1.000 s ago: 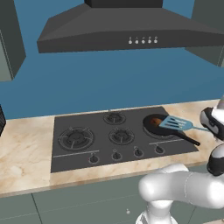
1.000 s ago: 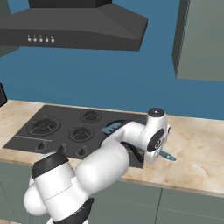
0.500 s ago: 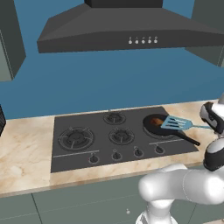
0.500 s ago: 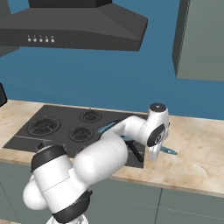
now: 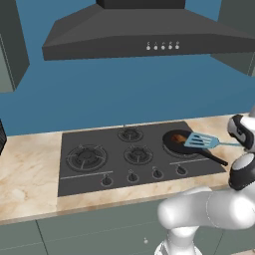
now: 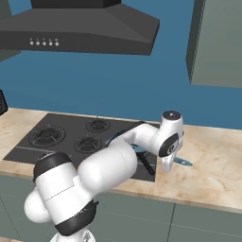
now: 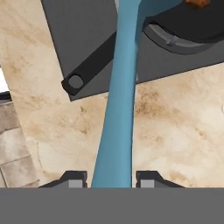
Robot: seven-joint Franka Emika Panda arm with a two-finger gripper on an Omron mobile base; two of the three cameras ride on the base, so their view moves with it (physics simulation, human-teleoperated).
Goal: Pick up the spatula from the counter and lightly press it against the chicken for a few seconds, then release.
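Observation:
My gripper is shut on the blue spatula, with a dark fingertip on each side of its handle. In the left base view the spatula's slotted blade hovers over the right part of the black pan on the stove's right burner. The brown chicken lies in the pan, just left of the blade. My gripper holds the handle from the right edge of that view. From the right base view, the handle's end sticks out beside my wrist.
The pan's long black handle points over the stove's edge toward the beige counter. The black stove has several burners and a row of front knobs. A dark hood hangs above. Cabinets are at the upper right.
My hand has lifted slightly with the spatula in it. The blade stays over the pan's right side.

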